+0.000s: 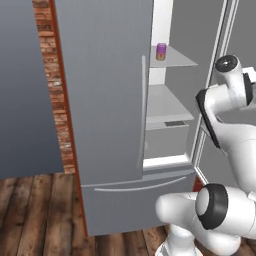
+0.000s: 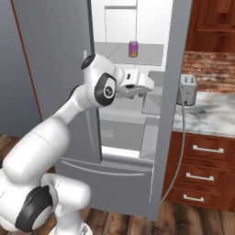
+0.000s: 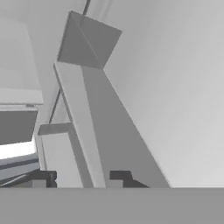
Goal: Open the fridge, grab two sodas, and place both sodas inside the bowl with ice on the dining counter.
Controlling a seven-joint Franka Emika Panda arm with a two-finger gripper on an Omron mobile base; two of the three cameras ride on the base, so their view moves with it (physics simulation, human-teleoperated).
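Fridge [image 1: 107,125] is standing with its right door swung open. Tool [image 2: 137,86] is reaching toward the shelves; I cannot tell how wide its jaws are or whether it is holding anything. Soda [image 2: 133,49] is standing upright, long axis vertical, at twelve o'clock from it. Pushing the right door wider open from its inner side would be wise.

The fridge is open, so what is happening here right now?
The fridge has its right door swung open and its left door closed. A purple soda can stands on an upper shelf. The white arm reaches in below that shelf; its claw holds nothing and faces the inner side of the open door. No soda is taken yet.
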